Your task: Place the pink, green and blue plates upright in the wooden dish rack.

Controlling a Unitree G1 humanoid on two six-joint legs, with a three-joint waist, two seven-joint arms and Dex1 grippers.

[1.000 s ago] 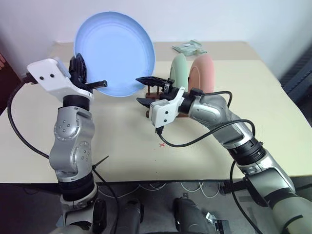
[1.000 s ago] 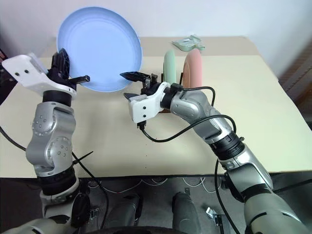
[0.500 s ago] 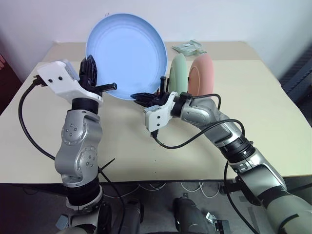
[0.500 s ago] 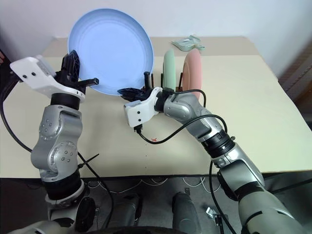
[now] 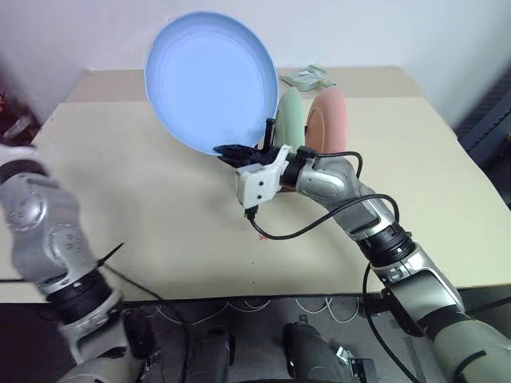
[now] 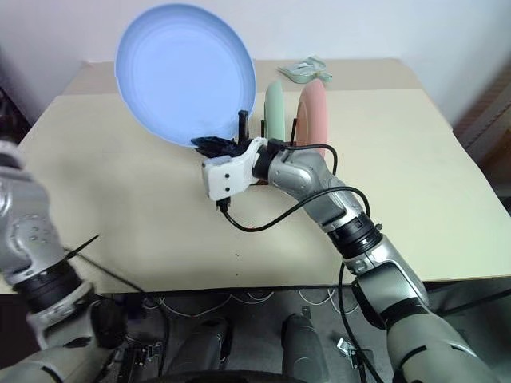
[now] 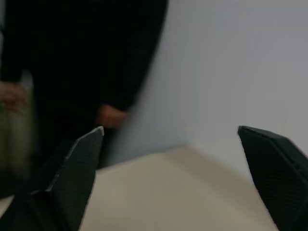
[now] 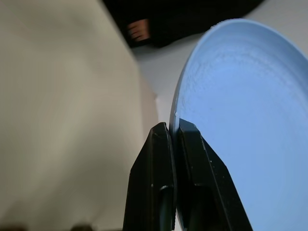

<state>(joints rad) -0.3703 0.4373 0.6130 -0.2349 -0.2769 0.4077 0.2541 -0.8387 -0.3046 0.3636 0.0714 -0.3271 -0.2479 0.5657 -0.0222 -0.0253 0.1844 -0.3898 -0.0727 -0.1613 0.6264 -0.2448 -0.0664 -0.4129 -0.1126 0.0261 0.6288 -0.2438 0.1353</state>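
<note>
Blue plate (image 5: 211, 80) is the one in play: it stands on edge in the air, and the right gripper (image 5: 237, 151) has its two black fingers (image 8: 166, 159) pinched tight on the lower rim, right at the fingertips, with the plate's hollow face rising above and a little to the left of that hand. In the right wrist view the rim sits squarely between the closed fingers, so the grasp looks thin but centred.

Out on the other side, the left gripper (image 7: 166, 168) is well apart from the plate, its fingers spread wide with nothing between them; it looks toward the table's far corner, the wall and a person in dark clothes. The plate hangs on the right hand alone.

Just beyond the right gripper, almost touching its far side, stands the wooden dish rack (image 6: 257, 132), mostly hidden by the wrist, with a dark peg poking up beside the plate's rim. Further back in the rack, the green plate (image 5: 291, 120) and then the pink plate (image 5: 329, 120) already stand upright, close together. Past them, near the table's far edge, lies a small pale green item (image 5: 310, 77).

Judging from this, two plates are done and the third is in hand. The next move calls for swinging the blue plate rightward and down, keeping it upright, and threading its rim into a free slot on the near side of the green plate without knocking that neighbour.
</note>
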